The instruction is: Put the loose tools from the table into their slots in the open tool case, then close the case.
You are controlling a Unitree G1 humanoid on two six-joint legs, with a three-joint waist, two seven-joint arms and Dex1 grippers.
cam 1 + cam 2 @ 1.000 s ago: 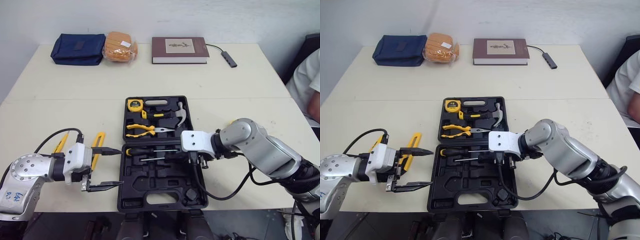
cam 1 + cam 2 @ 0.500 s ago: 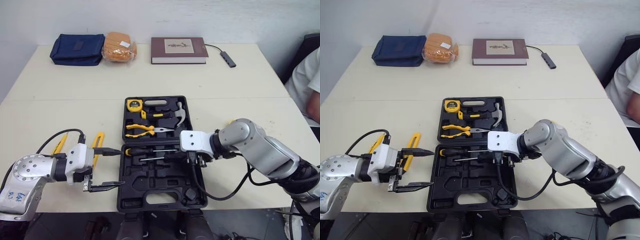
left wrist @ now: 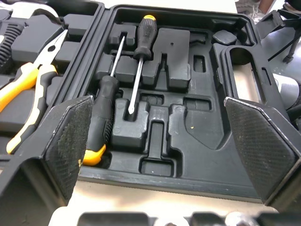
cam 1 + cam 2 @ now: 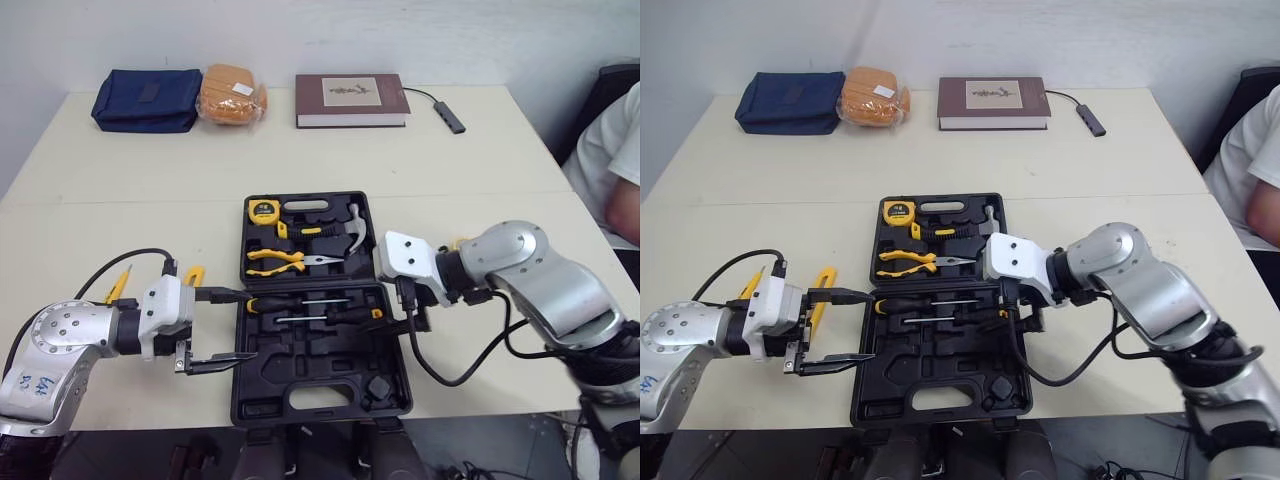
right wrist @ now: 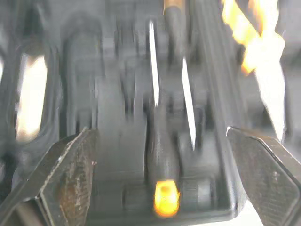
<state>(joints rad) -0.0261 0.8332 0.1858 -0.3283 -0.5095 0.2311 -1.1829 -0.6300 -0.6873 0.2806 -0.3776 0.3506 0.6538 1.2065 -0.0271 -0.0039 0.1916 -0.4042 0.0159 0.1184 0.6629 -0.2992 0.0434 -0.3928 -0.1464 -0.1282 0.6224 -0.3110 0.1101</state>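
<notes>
**A:** Nearest first. How do the claws stand?

**B:** The left gripper (image 4: pixel 250 325) is spread wide and holds nothing. Its fingers reach over the left edge of the case (image 4: pixel 300 378). The far finger lies just beside a screwdriver handle, and I cannot tell whether they touch. The right gripper (image 5: pixel 159 134) is also spread wide and empty, hanging over the right side of that same near half.

**A:** What sits in that half?

**B:** Two screwdrivers lie side by side in their slots. The far screwdriver (image 3: pixel 102 108) has its handle to the left, and the near screwdriver (image 3: pixel 146 37) has its handle to the right.

**A:** And the lid half?

**B:** It lies flat open. The pliers (image 4: pixel 285 260), hammer (image 4: pixel 355 228) and tape (image 4: pixel 264 210) are seated in it.

**A:** Anything loose?

**B:** A yellow tool (image 4: pixel 823 285) lies on the table (image 4: pixel 450 160) just left of the case, partly hidden behind the left gripper. A thinner yellow piece (image 4: pixel 748 290) lies further left. I cannot tell what either one is.

**A:** And the far edge?

**B:** From left to right there is a blue pouch (image 4: pixel 147 98), bread (image 4: pixel 230 92) in a bag just beside it, a book (image 4: pixel 350 98), and a small adapter (image 4: pixel 452 117) on a cable. A person's white sleeve (image 4: pixel 605 150) shows at the right.
</notes>
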